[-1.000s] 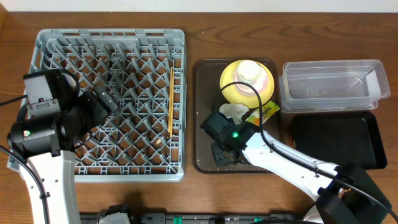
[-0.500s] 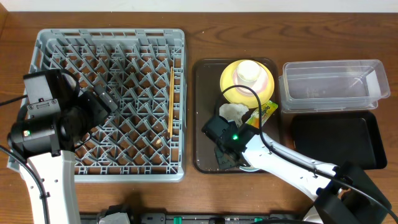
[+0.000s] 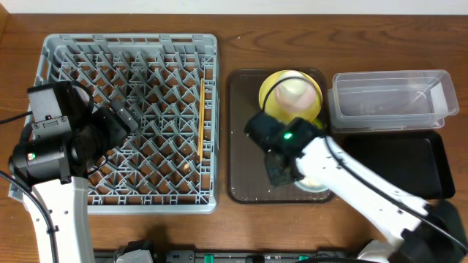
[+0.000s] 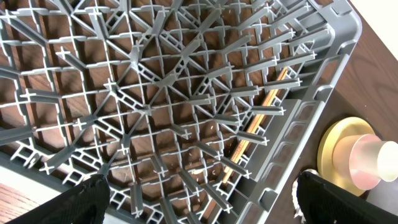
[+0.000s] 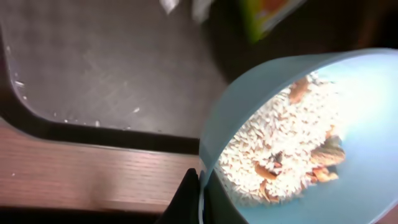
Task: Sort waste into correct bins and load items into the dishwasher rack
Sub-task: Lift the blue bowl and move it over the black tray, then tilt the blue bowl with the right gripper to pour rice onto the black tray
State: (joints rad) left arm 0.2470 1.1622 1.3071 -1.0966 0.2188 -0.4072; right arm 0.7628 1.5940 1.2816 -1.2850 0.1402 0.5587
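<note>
Presently gripped: the light blue bowl, low and right of centre in the right wrist view, its rim pinched between the dark fingers of the right gripper.
Bowl contents: white rice-like scraps with a few brown bits, heaped on the inner wall.
Bowl place: over the lower right part of the dark brown serving tray; from overhead only a pale edge of it shows beneath the arm, at lower centre.
Snack packet: yellow-green, on the tray at the upper edge of the right wrist view, just beyond the bowl.
Yellow plate: at the top of the tray, with a white cup standing on it.
Clear tub: upper right of the overhead view, beside the tray.
Black tray: directly below the tub.
Dishwasher rack: fills the left half of the overhead view.
Wooden chopstick: lying in the rack along its right side.
Left gripper: jaws spread wide and empty, above the rack's left part.
</note>
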